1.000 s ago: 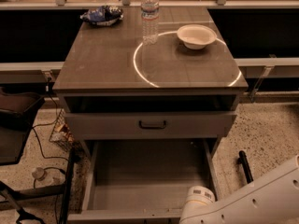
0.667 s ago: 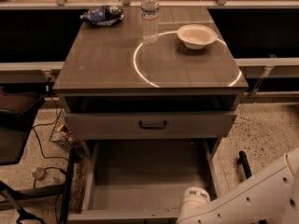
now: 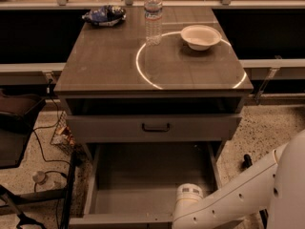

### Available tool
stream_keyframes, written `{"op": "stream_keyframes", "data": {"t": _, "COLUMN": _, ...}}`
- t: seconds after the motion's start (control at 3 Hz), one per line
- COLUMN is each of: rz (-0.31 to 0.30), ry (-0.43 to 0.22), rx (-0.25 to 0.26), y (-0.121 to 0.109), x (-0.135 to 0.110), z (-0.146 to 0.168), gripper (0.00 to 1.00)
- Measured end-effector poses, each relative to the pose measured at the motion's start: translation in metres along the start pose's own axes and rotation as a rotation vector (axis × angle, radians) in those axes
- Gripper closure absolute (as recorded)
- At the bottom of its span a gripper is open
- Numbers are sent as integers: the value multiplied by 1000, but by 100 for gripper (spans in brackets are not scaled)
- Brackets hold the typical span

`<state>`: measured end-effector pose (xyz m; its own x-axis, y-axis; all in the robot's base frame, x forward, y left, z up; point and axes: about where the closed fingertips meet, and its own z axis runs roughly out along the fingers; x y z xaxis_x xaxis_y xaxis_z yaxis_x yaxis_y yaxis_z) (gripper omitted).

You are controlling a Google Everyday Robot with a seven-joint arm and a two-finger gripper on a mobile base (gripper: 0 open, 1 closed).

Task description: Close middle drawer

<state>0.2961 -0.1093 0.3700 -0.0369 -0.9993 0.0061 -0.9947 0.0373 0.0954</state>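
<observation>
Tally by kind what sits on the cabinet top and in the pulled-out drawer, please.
water bottle: 1
white bowl: 1
blue snack bag: 1
On the cabinet top: 3
In the middle drawer: 0
Total: 3
The gripper is out of view, past the arm at the bottom edge.

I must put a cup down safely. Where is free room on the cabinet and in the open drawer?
The cabinet top is bare across its front half; its back edge is crowded by blue packet, water bottle and white bowl. The middle drawer is bare inside, except the front right corner, where the robot arm leans in. The gripper is out of view.
</observation>
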Motion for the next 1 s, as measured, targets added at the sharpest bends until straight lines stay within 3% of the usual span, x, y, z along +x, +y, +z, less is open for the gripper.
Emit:
{"op": "stream_keyframes", "data": {"t": 0.33, "rz": -10, "ry": 3, "rx": 10, "y": -8, "x": -1, "z": -2, "gripper": 100}}
{"op": "stream_keyframes", "data": {"t": 0.67, "rz": -47, "ry": 28, "rx": 62, "y": -42, "x": -1, "z": -7, "gripper": 100}}
{"op": "stream_keyframes", "data": {"t": 1.0, "rz": -60, "ry": 44, "rx": 87, "y": -56, "x": 0, "z": -11, "gripper": 100}}
